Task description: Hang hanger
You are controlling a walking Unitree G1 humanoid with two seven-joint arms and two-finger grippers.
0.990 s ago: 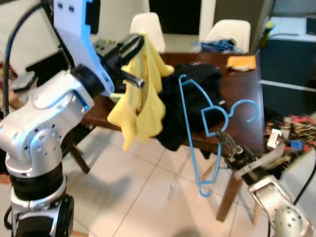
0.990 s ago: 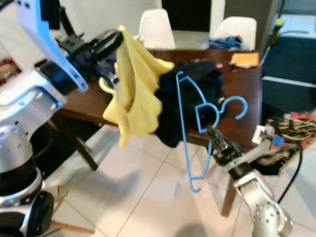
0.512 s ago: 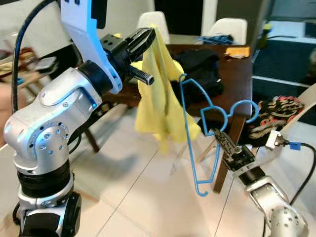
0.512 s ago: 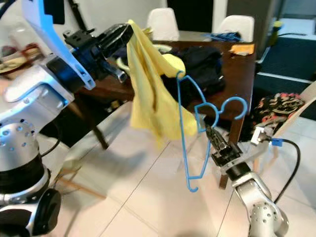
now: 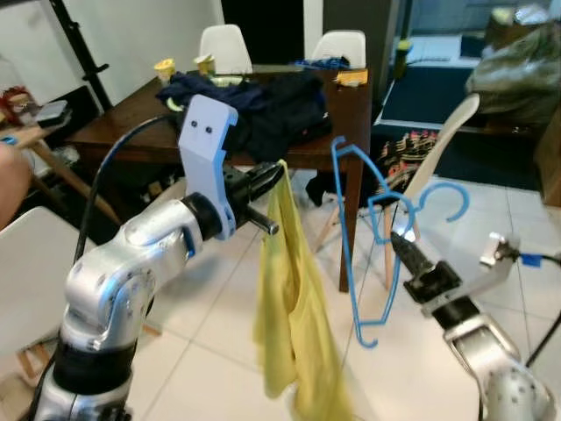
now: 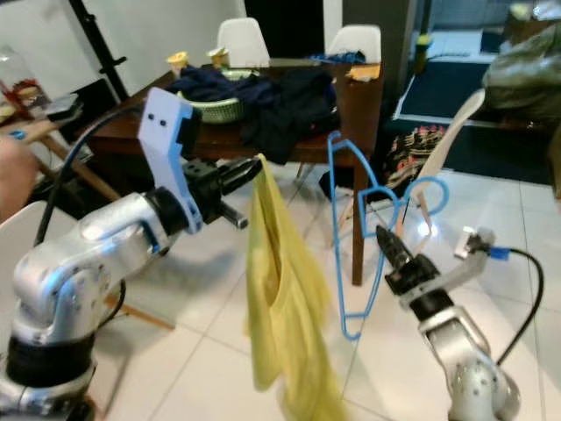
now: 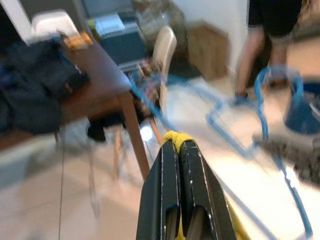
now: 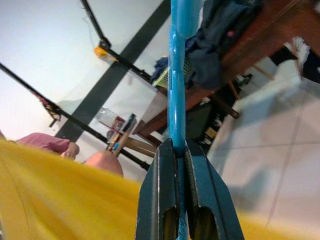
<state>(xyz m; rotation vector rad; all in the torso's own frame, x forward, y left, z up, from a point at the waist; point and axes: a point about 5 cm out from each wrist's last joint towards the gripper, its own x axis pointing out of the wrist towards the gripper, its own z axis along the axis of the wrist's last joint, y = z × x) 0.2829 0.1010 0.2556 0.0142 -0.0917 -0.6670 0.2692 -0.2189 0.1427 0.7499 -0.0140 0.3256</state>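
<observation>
Dining area, tiled floor: the dark wooden table with its pile of dark clothes now sits well back from you, where a second ago it was right in front, so the whole view has shifted and that reads as the robot backing off and turning, not the table moving. The yellow garment has come away from the table edge and now hangs free over open floor, a top corner pinched between the pressed-together fingers of your left gripper. The blue hanger stays clamped on its wire in your right gripper, roughly upright, hook up toward your right, just beside the garment but apart from it; half a second ago the cloth was draped against its frame. A pale chair stands behind the hanger, and a person's hand shows at your far left. My read: both items are cleared for transport and the hanging itself isn't started, with no rail in view yet
</observation>
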